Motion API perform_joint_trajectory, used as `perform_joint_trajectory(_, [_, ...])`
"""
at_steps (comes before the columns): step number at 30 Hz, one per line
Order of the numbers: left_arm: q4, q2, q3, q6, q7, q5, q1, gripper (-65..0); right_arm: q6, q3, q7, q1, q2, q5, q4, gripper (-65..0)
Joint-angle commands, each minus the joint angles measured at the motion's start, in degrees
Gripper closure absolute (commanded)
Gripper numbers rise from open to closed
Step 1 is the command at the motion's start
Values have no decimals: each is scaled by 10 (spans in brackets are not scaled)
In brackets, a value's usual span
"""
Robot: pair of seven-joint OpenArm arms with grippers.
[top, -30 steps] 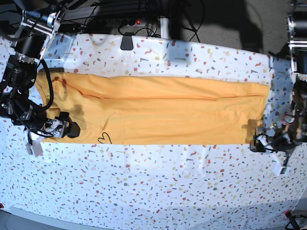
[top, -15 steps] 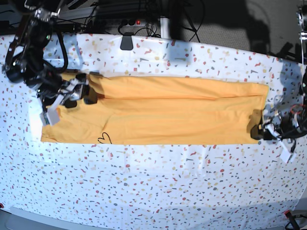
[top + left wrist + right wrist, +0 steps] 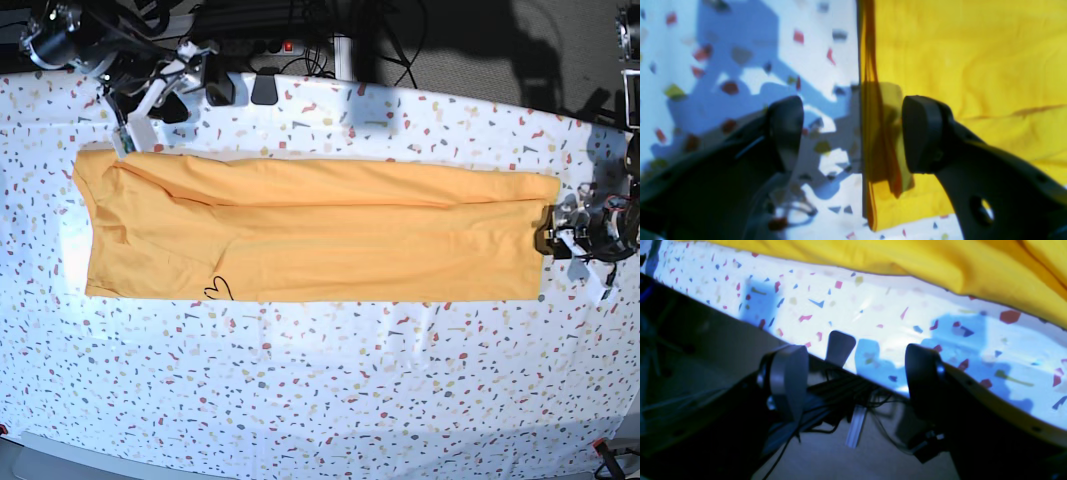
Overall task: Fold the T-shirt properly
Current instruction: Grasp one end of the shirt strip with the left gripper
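The orange-yellow T-shirt lies flat as a long folded strip across the table, with a small black heart outline at its near edge. At the strip's right end my left gripper is open. In the left wrist view that gripper straddles the layered edge of the T-shirt, one finger over cloth, the other over the table. My right gripper is open above the back left table edge, clear of the shirt. The right wrist view shows this gripper empty, with the T-shirt beyond it.
A speckled white cover spreads over the table. A dark clamp sits on the back edge, seen also as a grey clamp between the right fingers. A power strip and cables lie behind the table.
The right arm has left the shirt's left end and swung up to the back left table edge, gripper empty. The left gripper has shifted slightly up along the shirt's right end.
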Motion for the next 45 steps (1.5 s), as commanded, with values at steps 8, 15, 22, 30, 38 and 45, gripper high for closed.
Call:
perform_joint_trajectory(8, [-51, -10, -4, -75, 43, -137, -11, -447, 5, 2, 12, -3, 2, 24, 55, -428])
perform_joint_trajectory(15, [-61, 3, -4, -83, 68, -139, -11, -447, 5, 2, 12, -3, 2, 24, 61, -428])
perform_joint_trajectory(22, [-61, 25, -4, -95, 98, -153, -10, -447, 5, 2, 12, -1, 2, 24, 61, -428])
perform_joint_trajectory(30, [-61, 26, -4, -95, 93, -152, -10, -446, 5, 2, 12, -1, 2, 24, 61, -428])
perform_joint_trajectory(38, [-60, 25, -4, -95, 84, -151, -12, 0, 5, 2, 12, -1, 2, 24, 61, -428])
perform_joint_trajectory(45, [-52, 25, -4, -95, 77, -153, -22, 0, 5, 2, 12, 0, 1, 25, 61, -428])
